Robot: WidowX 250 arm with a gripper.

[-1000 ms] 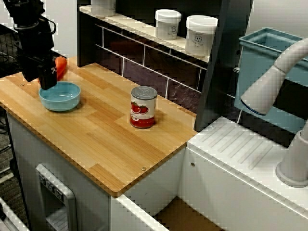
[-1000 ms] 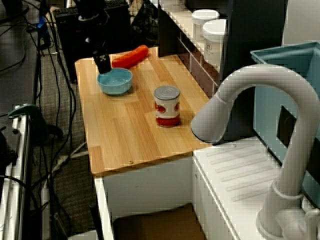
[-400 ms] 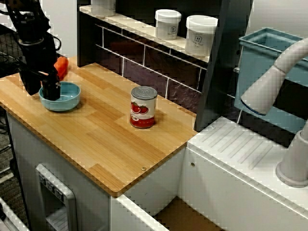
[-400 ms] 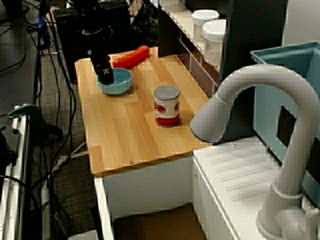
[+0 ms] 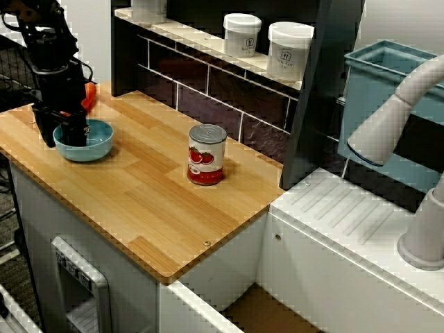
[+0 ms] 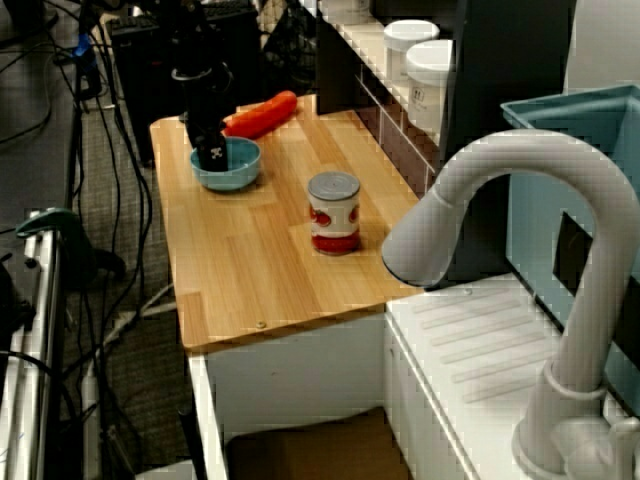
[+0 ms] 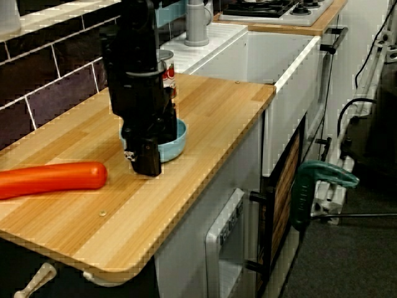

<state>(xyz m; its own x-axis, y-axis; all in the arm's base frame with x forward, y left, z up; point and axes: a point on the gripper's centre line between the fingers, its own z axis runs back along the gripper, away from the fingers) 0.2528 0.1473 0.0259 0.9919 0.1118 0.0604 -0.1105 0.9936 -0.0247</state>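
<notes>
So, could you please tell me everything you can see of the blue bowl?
The bowl is small, round, shallow, light blue and glossy, like glazed ceramic or plastic. It sits upright near one end of the counter. The pincer straddles its rim, one finger inside, one outside; whether they pinch it is unclear. A carrot lies behind, apart.

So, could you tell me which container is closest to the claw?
The blue bowl: the claw is at its rim, while the tomato can stands well apart and the white jars sit on the shelf.
</notes>
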